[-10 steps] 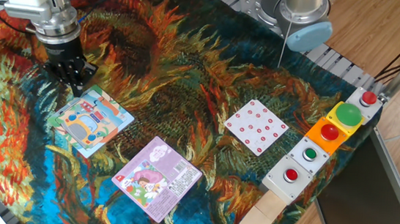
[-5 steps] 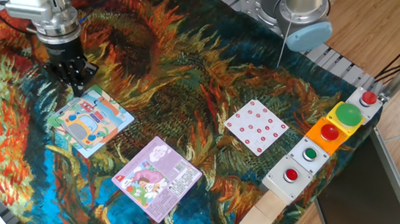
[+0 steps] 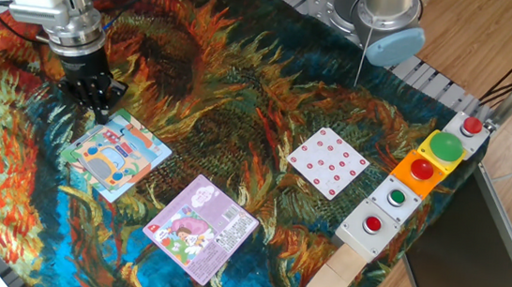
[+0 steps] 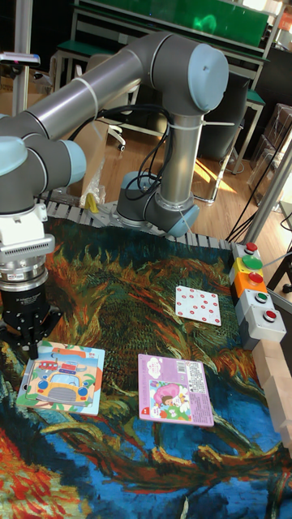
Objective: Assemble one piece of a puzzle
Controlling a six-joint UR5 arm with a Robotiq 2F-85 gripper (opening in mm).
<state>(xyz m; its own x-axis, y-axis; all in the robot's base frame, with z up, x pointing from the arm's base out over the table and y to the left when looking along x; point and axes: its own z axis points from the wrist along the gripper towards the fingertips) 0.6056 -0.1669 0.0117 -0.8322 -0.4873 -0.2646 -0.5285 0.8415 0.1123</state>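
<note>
Puzzle [image 3: 114, 152] unmoved, jaws at the same height.

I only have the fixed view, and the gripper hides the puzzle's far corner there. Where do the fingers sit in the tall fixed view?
Observer: The gripper points down at a slight tilt, with its tips at the far left corner of the puzzle.
Operator: Are they holding a piece?
Observer: The fingers narrow almost to a point. No piece shows between them, so I can't tell.
Operator: Any gap in the picture?
Observer: The visible bus picture looks whole, but the corner under the tips is hidden.
</note>
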